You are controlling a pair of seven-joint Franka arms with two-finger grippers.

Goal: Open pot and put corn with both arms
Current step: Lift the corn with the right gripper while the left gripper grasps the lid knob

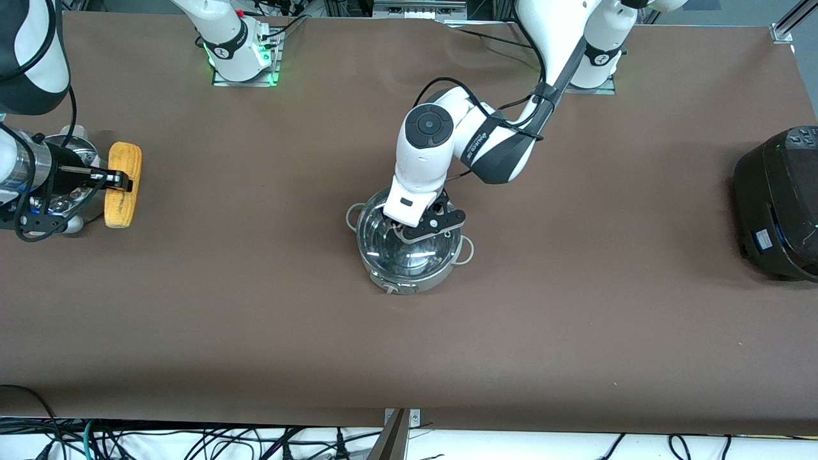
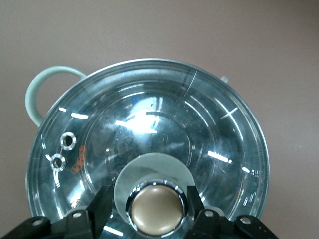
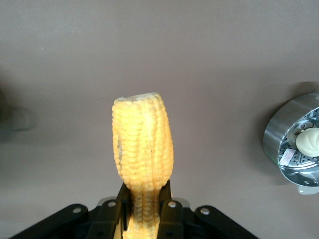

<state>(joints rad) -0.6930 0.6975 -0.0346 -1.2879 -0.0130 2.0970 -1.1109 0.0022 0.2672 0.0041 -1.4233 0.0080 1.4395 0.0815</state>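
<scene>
The steel pot (image 1: 409, 271) stands mid-table with its clear glass lid (image 2: 164, 129) on it. My left gripper (image 1: 418, 225) is down on the lid, and its fingers are closing on either side of the tan knob (image 2: 156, 209). Two pale loop handles show at the pot's rim. At the right arm's end of the table, my right gripper (image 1: 121, 181) is shut on the yellow corn (image 1: 124, 185) near its middle. In the right wrist view the corn (image 3: 143, 139) sticks out past the fingers (image 3: 166, 199) above bare table.
A perforated steel steamer (image 3: 286, 134) with a white bun (image 3: 309, 141) sits under the right arm. A big black cooker (image 1: 776, 201) stands at the left arm's end of the table. Brown tabletop (image 1: 575, 319) spreads around the pot.
</scene>
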